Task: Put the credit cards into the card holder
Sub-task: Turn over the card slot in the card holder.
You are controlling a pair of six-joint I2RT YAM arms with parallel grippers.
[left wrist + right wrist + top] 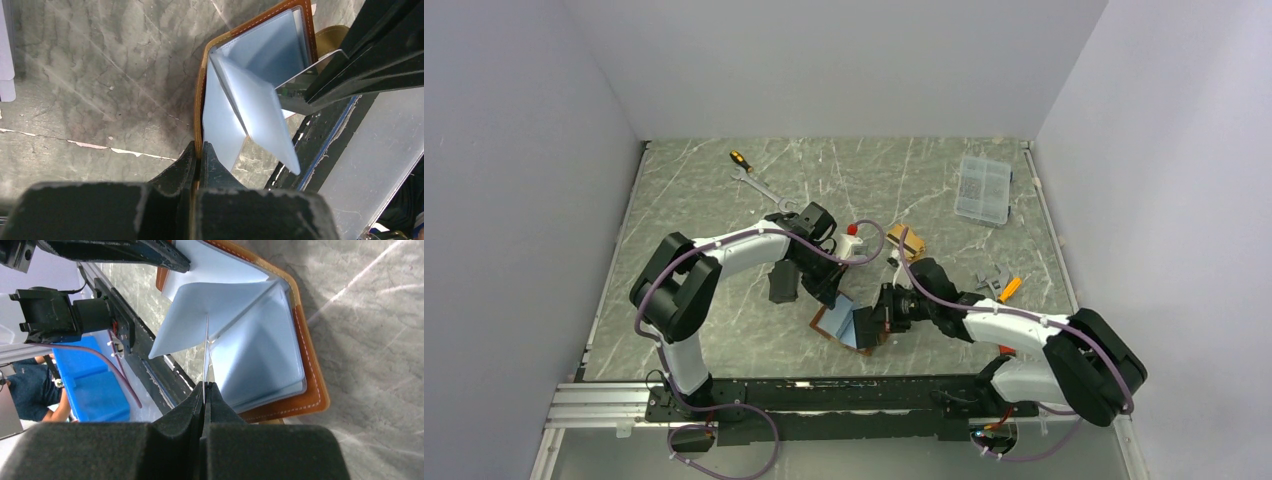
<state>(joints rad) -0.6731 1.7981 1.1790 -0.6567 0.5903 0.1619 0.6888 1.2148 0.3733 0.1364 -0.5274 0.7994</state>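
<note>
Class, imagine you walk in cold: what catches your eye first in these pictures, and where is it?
First, the open card holder at the centre of the top view, both grippers at it. The left gripper is shut on its brown edge; the right gripper pinches a credit card edge-on at the pale sleeves. A clear parts box sits at back right.

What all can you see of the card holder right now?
The card holder is tan-brown leather with pale stitching along its rounded edges. It is open over the table, near its front edge. Pale, clear inner sleeves fan up from the spine. The left gripper is shut on one cover edge. The right gripper holds a silver-grey card edge-on at the sleeves, apparently touching them.
</note>
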